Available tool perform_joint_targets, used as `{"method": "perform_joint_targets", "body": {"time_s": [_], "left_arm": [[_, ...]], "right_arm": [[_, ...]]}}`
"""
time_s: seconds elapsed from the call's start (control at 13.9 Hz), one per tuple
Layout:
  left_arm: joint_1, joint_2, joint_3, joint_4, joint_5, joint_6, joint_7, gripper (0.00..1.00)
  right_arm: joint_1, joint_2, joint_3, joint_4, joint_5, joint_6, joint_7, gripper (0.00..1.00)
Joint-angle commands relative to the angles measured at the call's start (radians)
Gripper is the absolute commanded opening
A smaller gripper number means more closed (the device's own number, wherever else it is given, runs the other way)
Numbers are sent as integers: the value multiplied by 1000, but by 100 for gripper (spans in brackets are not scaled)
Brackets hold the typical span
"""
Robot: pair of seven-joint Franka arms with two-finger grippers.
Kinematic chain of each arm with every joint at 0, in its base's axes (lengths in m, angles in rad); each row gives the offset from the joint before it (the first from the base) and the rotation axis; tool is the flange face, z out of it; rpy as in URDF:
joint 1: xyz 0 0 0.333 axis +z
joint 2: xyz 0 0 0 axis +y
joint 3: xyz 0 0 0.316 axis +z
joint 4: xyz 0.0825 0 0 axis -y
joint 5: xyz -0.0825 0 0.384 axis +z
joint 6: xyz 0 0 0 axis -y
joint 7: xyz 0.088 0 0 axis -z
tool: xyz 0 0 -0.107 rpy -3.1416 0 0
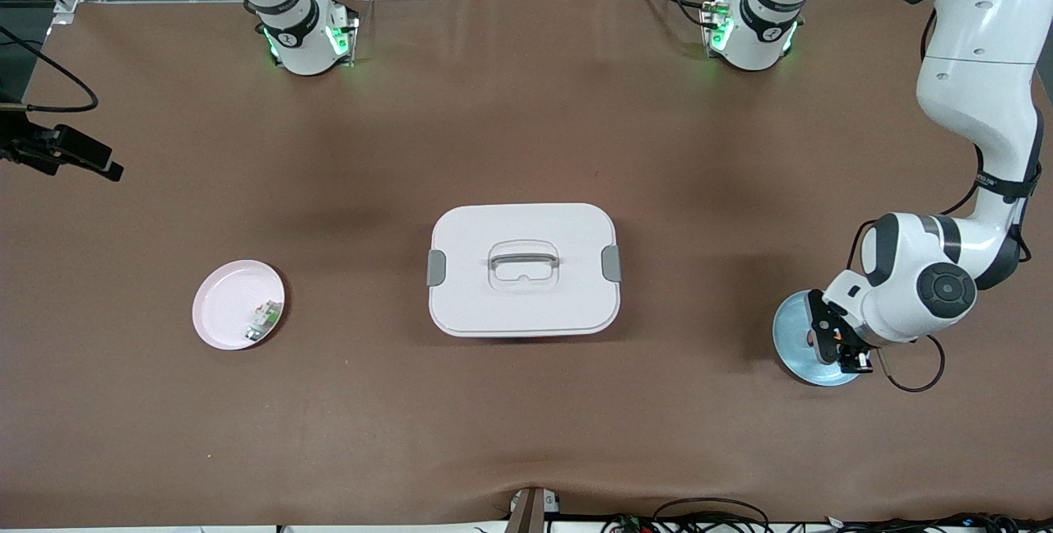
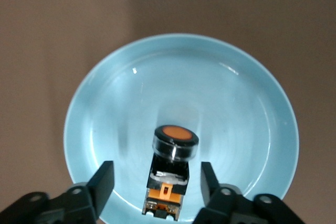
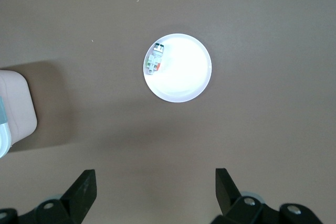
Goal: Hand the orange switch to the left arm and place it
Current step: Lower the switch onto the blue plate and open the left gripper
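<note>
Hanging low over the blue plate (image 1: 796, 327), the left gripper (image 1: 832, 342) has its fingers (image 2: 103, 182) spread apart on either side of the orange switch (image 2: 169, 174). The fingers stand clear of the switch, a gap showing on each side, so nothing is gripped. The switch lies on its side on the plate, its orange cap pointing away from the gripper and its black body between the fingertips.

The blue plate sits at the left arm's end of the table (image 1: 526, 434), well apart from the box (image 1: 523, 269), which rests in the middle with its lid on and its grey latches at either end.

The right gripper (image 3: 155, 187) waits high above the table, its fingers wide apart and holding nothing. Below it, at the right arm's end of the table, lies a pink plate (image 1: 230, 303) with a small green-and-white part (image 1: 265, 321) near its rim.
</note>
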Motion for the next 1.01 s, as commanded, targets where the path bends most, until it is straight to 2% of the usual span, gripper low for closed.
{"method": "perform_joint_targets", "body": {"time_s": [0.0, 0.14, 0.36, 0.5, 0.72, 0.93], "left_arm": [[5, -74, -12, -19, -105, -28, 0, 100], [-3, -105, -12, 8, -157, -107, -81, 100], [-3, -147, -16, 44, -160, -213, -270, 100], [-1, -195, -19, 45, -163, -274, -438, 100], [-8, -273, -48, 45, -165, -345, -705, 100], [-6, -356, -62, 42, -163, -416, -962, 100]], "right_arm": [[-14, 1, 11, 8, -14, 0, -11, 100], [-16, 1, 11, 8, -14, 0, -11, 100], [-10, 1, 11, 8, -16, 0, -11, 100], [-8, 1, 11, 10, -17, 0, -11, 100], [16, -2, 13, 5, -69, -1, -11, 100], [24, -28, 13, 0, -72, -11, -9, 100]]}}
